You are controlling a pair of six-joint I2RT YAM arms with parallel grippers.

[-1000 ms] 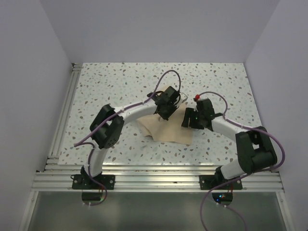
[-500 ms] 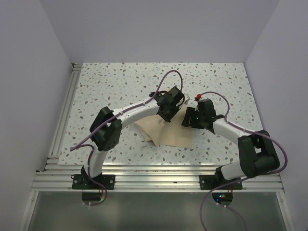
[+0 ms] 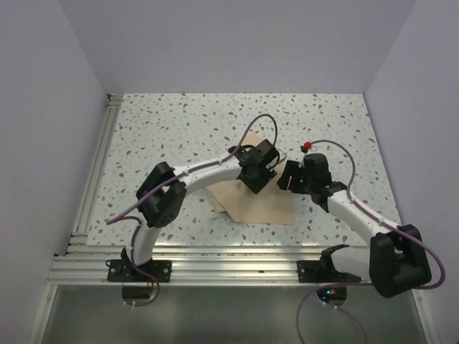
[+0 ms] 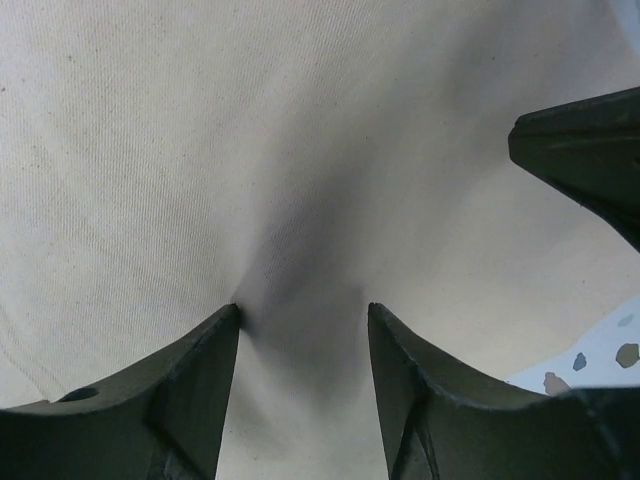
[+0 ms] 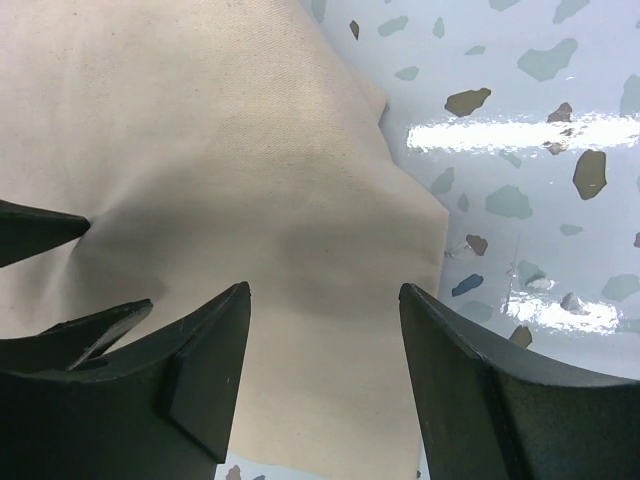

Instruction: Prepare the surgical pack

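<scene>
Surgical pack (image 3: 262,209) lies mid-table as a folded tan bundle under both wrists in the top view, slightly nearer the arm bases than a second ago. In the left wrist view, the left gripper (image 4: 303,312) has just parted its jaws; the tips rest on dimpled cloth and pinch nothing. In the right wrist view, the right gripper (image 5: 325,290) hovers wide open over the pack's edge beside the speckled table (image 5: 520,80). That flap looks released, so the next fold seems ready.

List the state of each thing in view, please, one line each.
surgical pack: folded shut, lying flat on the table, no contents showing.
left fingers: open, tips close to the pack's cloth, which puckers between them.
right fingers: open, holding nothing, over the pack's edge.
</scene>
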